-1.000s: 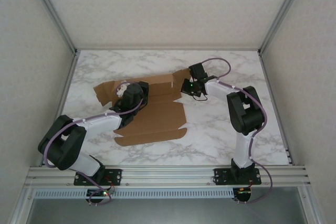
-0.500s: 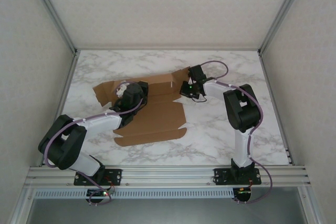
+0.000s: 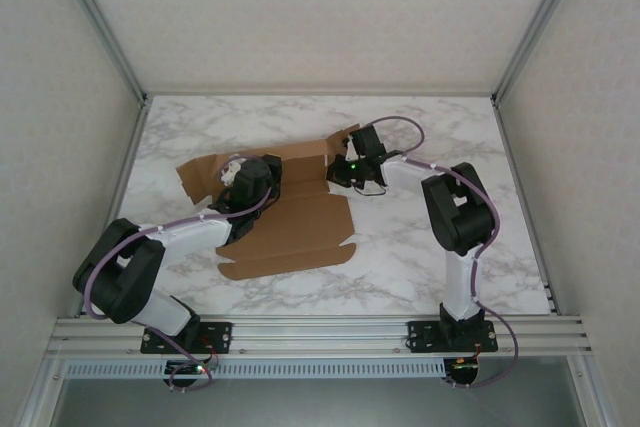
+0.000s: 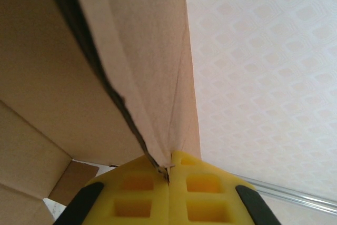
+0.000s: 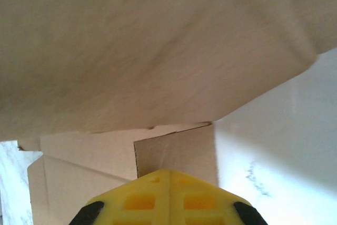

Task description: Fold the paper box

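**Me:** On the marble table [image 3: 430,257], between my two arms, the paper box [image 3: 300,227] is partly folded, its far wall raised and its near panel flat. One flap [image 3: 343,139] at its far-right corner is standing up.

**Partner:** And your fingers?

**Me:** My left gripper [image 4: 168,171] is clamped on the top edge of the raised far wall, near its middle. The cardboard layers run straight into the seam between the yellow pads [image 4: 137,191]. My right gripper [image 5: 169,175] is clenched with nothing I can see between its pads, nosed in close to that upright flap.

**Partner:** How will the thing handle?

**Me:** Light, I judge. It should be stiff across the panels and bend willingly only along the crease lines. Thin board probably slides on smooth stone, so one hand ought to pin it while the other bends. The tabs look easy to crush or tear.

**Partner:** Where would you take hold?

**Me:** At a flap's free edge, near its middle, away from slits and corners. Or I'd push closed fingers against the panel face, close to the crease.
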Robot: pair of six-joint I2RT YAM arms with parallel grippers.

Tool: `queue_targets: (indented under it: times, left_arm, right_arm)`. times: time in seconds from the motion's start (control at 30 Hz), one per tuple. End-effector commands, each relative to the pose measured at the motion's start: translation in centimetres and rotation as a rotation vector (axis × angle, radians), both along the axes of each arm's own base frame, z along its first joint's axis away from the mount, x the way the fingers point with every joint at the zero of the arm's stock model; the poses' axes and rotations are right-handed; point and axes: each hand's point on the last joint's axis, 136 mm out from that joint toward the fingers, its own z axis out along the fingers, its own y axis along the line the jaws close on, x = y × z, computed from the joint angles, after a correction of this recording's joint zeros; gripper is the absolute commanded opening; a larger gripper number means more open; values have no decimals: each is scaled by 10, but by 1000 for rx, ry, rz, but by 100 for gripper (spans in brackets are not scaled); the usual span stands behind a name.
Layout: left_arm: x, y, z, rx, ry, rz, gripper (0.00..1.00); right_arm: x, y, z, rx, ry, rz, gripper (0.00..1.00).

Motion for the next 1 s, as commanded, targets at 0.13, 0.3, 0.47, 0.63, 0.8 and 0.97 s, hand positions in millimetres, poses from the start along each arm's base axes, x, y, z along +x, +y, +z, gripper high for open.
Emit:
queue_targets:
  times: [0.13,0.3,0.47,0.63,0.8,0.97]
  left_arm:
    - [-6,-1,-23,33,76,-18,0]
    - [-7,-1,-25,29,77,-20,0]
    - [-9,2,-25,32,79,-13,0]
    - [-11,9,-21,35,72,3,0]
    - [-12,13,-22,38,76,5,0]
    - [-11,14,-19,33,74,-3,0]
  right_arm:
    - [-8,10,-38,-52,70,-1,4]
    - [-13,4,-60,-98,107,-29,4]
    - [-12,7,-29,-50,37,-12,7]
    - [-22,-1,32,-25,-106,57,12]
    - [-38,-22,79,-37,-217,109,11]
    - [-36,-62,133,-66,-374,37,11]
